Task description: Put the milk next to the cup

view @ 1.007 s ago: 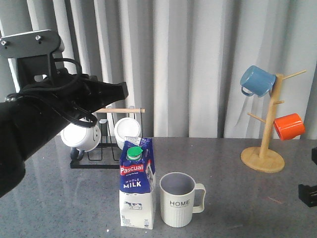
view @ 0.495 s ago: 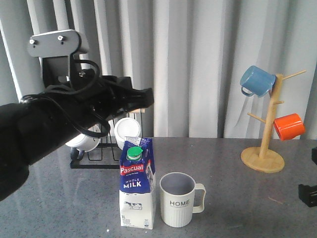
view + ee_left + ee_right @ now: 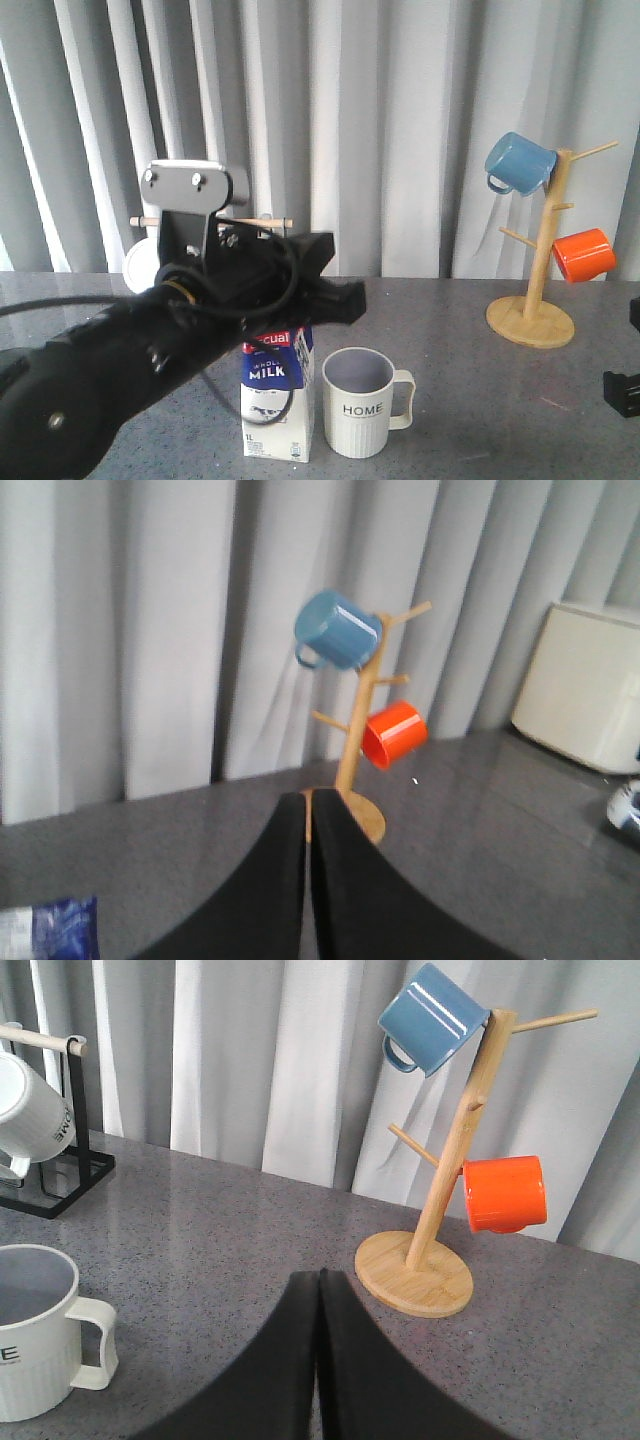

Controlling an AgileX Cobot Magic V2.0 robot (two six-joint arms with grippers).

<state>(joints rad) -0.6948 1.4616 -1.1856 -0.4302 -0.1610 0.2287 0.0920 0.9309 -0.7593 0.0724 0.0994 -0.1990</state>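
Note:
The milk (image 3: 272,405) stands upright on the grey table, right beside the cup (image 3: 360,402) on its left; a blue corner of it shows in the left wrist view (image 3: 45,925). The cup is the ribbed pale mug printed "HOME", handle to the right, and it also shows in the right wrist view (image 3: 35,1330). My left gripper (image 3: 352,300) is shut and empty and hangs in front of the carton's top, hiding its cap; its fingers (image 3: 290,850) are pressed together. My right gripper (image 3: 320,1278) is shut and empty, high over the table to the right of the cup.
A wooden mug tree (image 3: 530,318) at the right carries a blue mug (image 3: 518,162) and an orange mug (image 3: 583,254). A black rack (image 3: 62,1175) with a white mug (image 3: 30,1110) stands at the back left, mostly hidden by my left arm in the front view. A cream box (image 3: 590,700) stands far right.
My left arm has swung right and down, from high at the left to across the carton's top. The milk and the cup have not moved.

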